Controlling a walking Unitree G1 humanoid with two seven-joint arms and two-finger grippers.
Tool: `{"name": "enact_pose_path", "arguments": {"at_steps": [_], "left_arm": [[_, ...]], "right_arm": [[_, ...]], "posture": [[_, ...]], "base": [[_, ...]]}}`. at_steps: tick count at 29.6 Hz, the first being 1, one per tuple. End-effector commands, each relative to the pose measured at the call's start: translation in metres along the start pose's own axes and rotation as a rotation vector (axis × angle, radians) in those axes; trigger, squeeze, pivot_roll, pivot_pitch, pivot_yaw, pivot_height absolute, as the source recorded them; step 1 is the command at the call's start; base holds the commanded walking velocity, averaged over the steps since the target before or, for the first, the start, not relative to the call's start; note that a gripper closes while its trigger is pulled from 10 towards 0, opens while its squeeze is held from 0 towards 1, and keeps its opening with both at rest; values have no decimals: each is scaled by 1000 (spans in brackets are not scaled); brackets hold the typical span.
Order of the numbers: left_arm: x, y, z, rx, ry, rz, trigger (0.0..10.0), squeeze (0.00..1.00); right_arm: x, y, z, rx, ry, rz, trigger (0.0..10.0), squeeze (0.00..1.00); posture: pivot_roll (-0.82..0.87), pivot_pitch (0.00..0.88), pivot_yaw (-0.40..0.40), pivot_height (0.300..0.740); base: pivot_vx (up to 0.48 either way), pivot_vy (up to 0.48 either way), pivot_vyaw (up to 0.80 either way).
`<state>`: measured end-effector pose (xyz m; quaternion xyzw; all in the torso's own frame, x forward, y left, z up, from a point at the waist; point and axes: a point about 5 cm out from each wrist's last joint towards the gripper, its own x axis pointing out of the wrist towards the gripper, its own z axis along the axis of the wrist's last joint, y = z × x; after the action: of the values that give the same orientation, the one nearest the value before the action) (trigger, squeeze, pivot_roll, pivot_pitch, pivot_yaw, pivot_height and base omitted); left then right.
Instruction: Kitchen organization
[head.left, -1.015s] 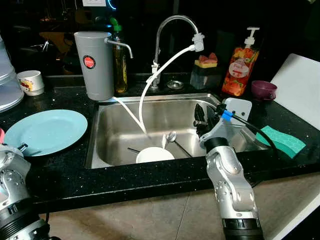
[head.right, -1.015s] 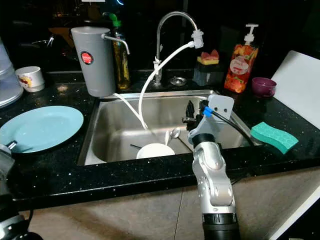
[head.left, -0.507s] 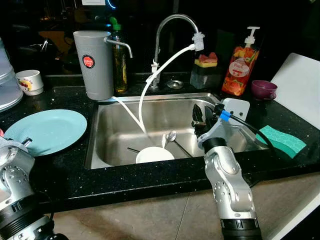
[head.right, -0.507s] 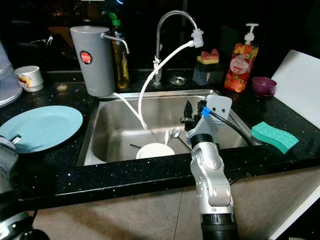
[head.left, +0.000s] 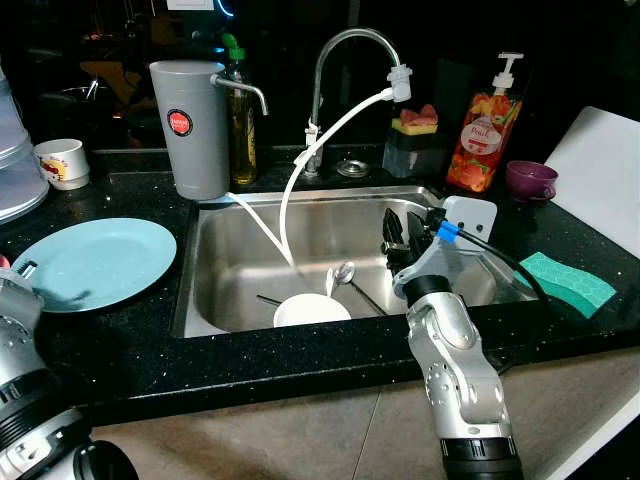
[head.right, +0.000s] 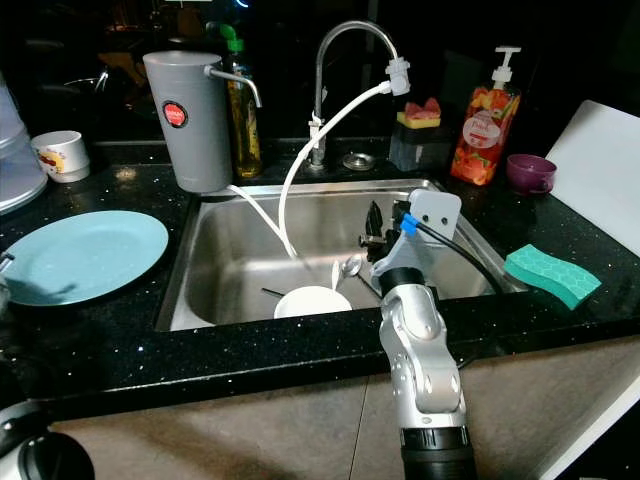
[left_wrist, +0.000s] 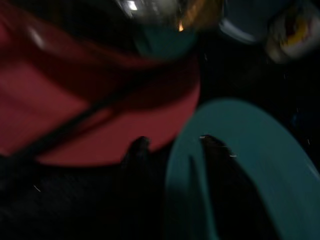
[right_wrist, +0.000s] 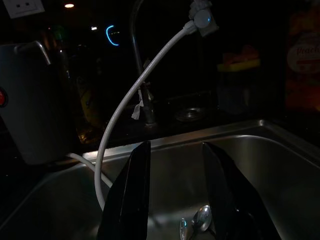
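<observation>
A stainless sink (head.left: 230, 300) holds a white bowl (head.left: 312, 310) and a spoon (head.left: 340, 273) behind it. My right gripper (head.left: 395, 235) hangs open over the sink's right half, above and to the right of the spoon; its wrist view has both black fingers (right_wrist: 132, 200) apart, the spoon (right_wrist: 200, 217) low between them. A light blue plate (head.left: 95, 262) lies on the black counter to the left. My left gripper (left_wrist: 172, 165) is open just over that plate's (left_wrist: 250, 175) rim, beside a blurred red object (left_wrist: 75, 110). The left arm (head.left: 20, 340) sits at the lower left.
A grey water filter (head.left: 190, 130), an oil bottle (head.left: 240, 120) and a faucet (head.left: 340, 60) with a white hose (head.left: 300, 170) line the sink's back. A soap dispenser (head.left: 478, 140), purple cup (head.left: 527, 180), green sponge (head.left: 563, 283) and white board (head.left: 600, 170) are on the right. A white mug (head.left: 62, 164) stands far left.
My left arm has risen slightly at the picture's corner. The right gripper has edged slightly left over the sink and stays open.
</observation>
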<state>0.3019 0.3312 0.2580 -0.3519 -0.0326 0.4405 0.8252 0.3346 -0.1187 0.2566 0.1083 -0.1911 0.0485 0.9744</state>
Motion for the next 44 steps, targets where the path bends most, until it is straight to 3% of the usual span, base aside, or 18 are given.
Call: {"name": "enact_pose_path", "arguments": {"at_steps": [1,6,7,14,20,22,23,25,26,37,41,42,43,44], "left_arm": [[-2,-1,-5,-9,30,3,10000,1000],[-4,-4,-19,-27,102,-20,10000,1000],[-5,-6,-22,-38,120,-33,10000,0],[-2,-5,-30,-79,172,-34,10000,0],[3,-1,-52,-82,292,-47,9765,0],[3,1,-54,-102,289,-45,6549,0],[3,2,-54,-102,281,-51,2784,0],[3,3,-54,-102,274,-57,2314,0],[4,3,-54,-98,275,-55,0,0],[7,6,-57,-77,286,-47,0,0],[5,-5,-51,-116,264,-155,0,0],[3,-11,-49,-143,261,-206,3294,0],[-3,-24,-41,-209,236,-310,10000,0],[-6,-28,-39,-228,231,-342,10000,0]], "right_arm": [[-1,-1,-1,7,5,-1,10000,0],[-1,-1,-1,5,3,3,10000,0],[0,-1,0,5,2,4,10000,0],[-1,-1,-1,4,4,4,10000,0],[0,-2,-1,2,4,4,10000,0],[1,-2,0,1,2,3,10000,0],[1,-2,0,-1,3,1,10000,0],[1,-3,0,-3,5,-1,10000,0],[1,-3,0,-4,6,-2,10000,0],[2,-3,-1,-7,9,1,10000,0],[2,-3,-1,-9,9,1,10000,0],[2,-3,-1,-9,9,1,10000,0],[2,-3,-1,-9,9,1,10000,0],[2,-3,-1,-9,9,1,10000,0]], "posture": [[189,97,-23,740],[189,94,-23,740],[189,94,-23,740],[187,89,-24,740],[181,90,-26,740],[181,90,-26,740],[178,92,-28,740],[179,92,-30,740],[179,93,-31,740],[181,91,-35,740],[180,91,-36,740],[180,91,-36,740],[180,91,-36,740],[180,91,-36,740]], "base": [[0,0,0],[0,0,0],[0,0,0],[0,0,0],[0,0,0],[0,0,0],[0,0,0],[0,0,0],[0,0,0],[0,0,0],[0,0,0],[0,0,0],[0,0,0],[0,0,0]]}}
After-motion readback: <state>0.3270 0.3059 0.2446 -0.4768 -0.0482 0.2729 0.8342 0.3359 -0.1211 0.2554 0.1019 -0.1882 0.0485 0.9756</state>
